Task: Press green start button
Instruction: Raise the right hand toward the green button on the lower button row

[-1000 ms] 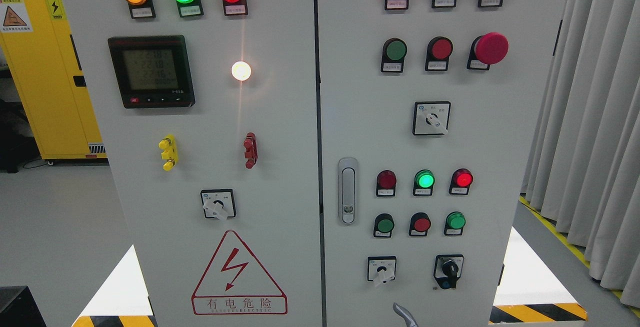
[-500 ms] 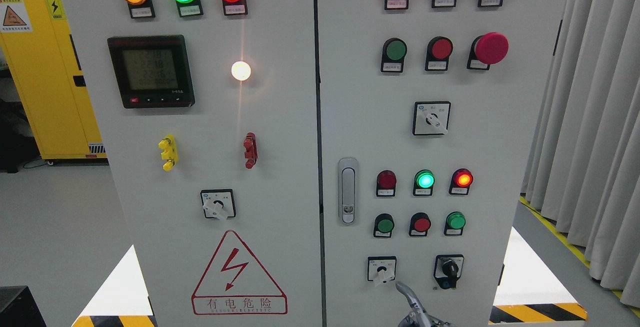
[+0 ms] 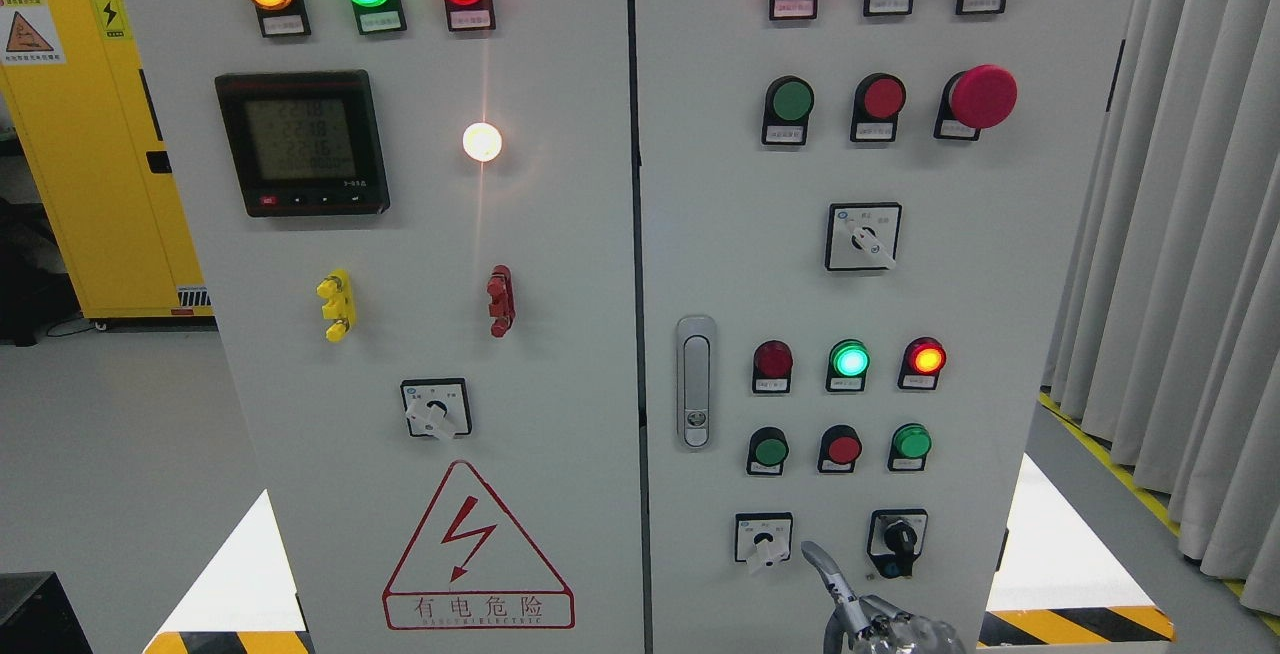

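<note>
We see our right hand (image 3: 880,619) at the bottom edge, one silver finger (image 3: 826,569) extended upward while the others stay curled, holding nothing. Its tip lies between two rotary switches — the white one (image 3: 764,538) to its left, the black one (image 3: 898,539) to its right. Several green buttons sit on the cabinet (image 3: 960,284); the nearest (image 3: 770,450) is above the fingertip, slightly left — well apart, untouched.
</note>
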### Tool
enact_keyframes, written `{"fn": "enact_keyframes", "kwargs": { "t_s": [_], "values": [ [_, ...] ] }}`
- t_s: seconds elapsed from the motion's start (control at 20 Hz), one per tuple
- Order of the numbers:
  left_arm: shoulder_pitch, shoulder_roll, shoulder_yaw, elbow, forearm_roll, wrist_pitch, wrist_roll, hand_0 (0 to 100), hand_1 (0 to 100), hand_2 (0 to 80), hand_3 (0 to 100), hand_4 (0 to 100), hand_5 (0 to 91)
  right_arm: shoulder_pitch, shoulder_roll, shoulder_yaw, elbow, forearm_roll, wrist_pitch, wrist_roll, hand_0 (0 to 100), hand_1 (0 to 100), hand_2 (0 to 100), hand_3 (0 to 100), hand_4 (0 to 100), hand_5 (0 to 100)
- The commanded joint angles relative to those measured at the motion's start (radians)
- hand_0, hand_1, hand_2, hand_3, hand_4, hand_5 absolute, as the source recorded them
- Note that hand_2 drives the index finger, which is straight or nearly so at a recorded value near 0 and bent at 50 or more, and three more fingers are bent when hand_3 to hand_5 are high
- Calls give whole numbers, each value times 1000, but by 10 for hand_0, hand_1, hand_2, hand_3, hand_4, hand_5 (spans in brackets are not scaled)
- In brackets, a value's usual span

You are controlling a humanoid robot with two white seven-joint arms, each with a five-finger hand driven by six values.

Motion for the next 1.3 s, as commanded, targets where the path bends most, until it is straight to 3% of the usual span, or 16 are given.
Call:
{"fn": "enact_keyframes", "kwargs": {
  "t_s": [0.0,0.45,0.65,1.25],
  "values": [
    [0,0,0,0,0,0,0,120,556,0,0,0,0,-75,-6,-43,2,64,15,5,558,832,0,773,788,907],
    [0,0,0,0,-1,0,0,120,556,0,0,0,0,-151,-6,-36,41,133,18,9,715,872,0,780,803,922],
    [0,0,0,0,0,0,0,120,556,0,0,0,0,-161,-6,-29,48,141,24,29,735,879,0,784,807,925],
    [0,0,0,0,0,0,0,120,556,0,0,0,0,-176,-6,-2,58,164,24,31,779,889,0,795,815,928]
  ]
}}
